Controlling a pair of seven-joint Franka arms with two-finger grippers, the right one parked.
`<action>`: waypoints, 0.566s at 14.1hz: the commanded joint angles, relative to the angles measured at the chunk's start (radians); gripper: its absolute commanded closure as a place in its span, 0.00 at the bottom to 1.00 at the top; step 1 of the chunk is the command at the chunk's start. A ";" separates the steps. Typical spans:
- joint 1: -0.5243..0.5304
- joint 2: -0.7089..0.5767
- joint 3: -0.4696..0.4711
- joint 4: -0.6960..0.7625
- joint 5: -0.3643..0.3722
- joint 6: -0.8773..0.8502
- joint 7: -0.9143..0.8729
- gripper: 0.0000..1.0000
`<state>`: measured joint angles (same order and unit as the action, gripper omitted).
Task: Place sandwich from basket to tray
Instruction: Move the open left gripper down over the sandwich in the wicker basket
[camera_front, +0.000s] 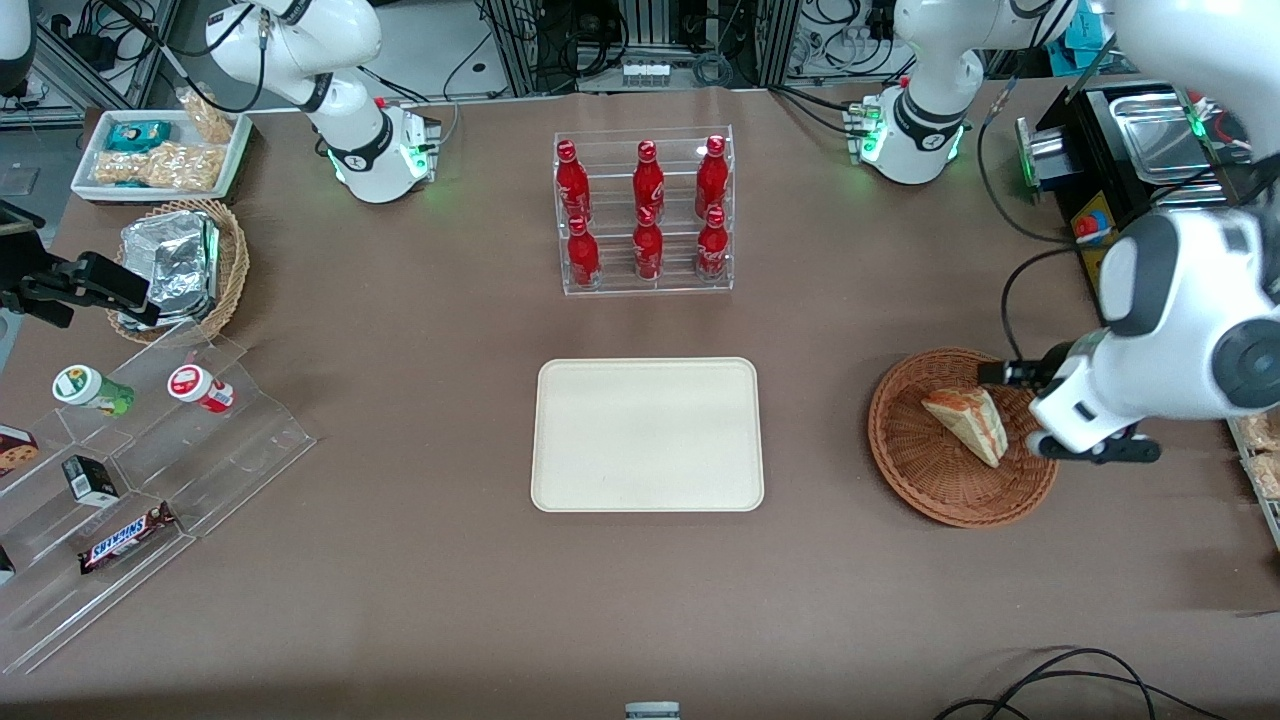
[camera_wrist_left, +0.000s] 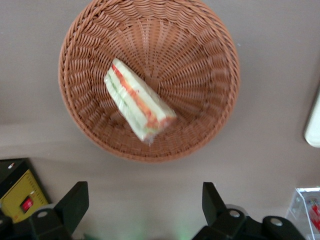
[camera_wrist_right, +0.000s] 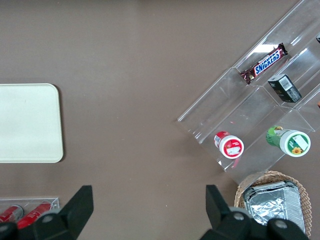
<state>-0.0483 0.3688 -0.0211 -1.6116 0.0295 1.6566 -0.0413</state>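
Note:
The sandwich (camera_front: 968, 422) (camera_wrist_left: 137, 102), a pale bread wedge with red-orange and green filling, lies in the round reddish-brown basket (camera_front: 905, 470) (camera_wrist_left: 200, 60) toward the working arm's end of the table. My gripper (camera_front: 1095, 450) (camera_wrist_left: 144, 205) hovers by the basket's rim on the side toward the working arm's end, apart from the sandwich. It is open and holds nothing; its fingertips (camera_wrist_left: 76, 199) stand wide over bare table beside the basket. The cream tray (camera_front: 647, 435) (camera_wrist_right: 27, 122) lies bare at the table's middle.
A clear rack of red bottles (camera_front: 645, 215) stands farther from the camera than the tray. A black device with a metal pan (camera_front: 1130, 150) (camera_wrist_left: 22, 200) sits near the basket. An acrylic snack stand (camera_front: 150, 450) and a tan basket of foil packets (camera_front: 180, 265) lie toward the parked arm's end.

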 joint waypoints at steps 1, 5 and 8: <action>-0.002 0.016 0.015 -0.045 0.024 0.064 -0.055 0.00; -0.005 0.018 0.015 -0.123 0.027 0.224 -0.380 0.00; -0.012 -0.002 0.015 -0.198 0.027 0.298 -0.651 0.00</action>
<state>-0.0504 0.4034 -0.0085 -1.7436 0.0401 1.9070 -0.5425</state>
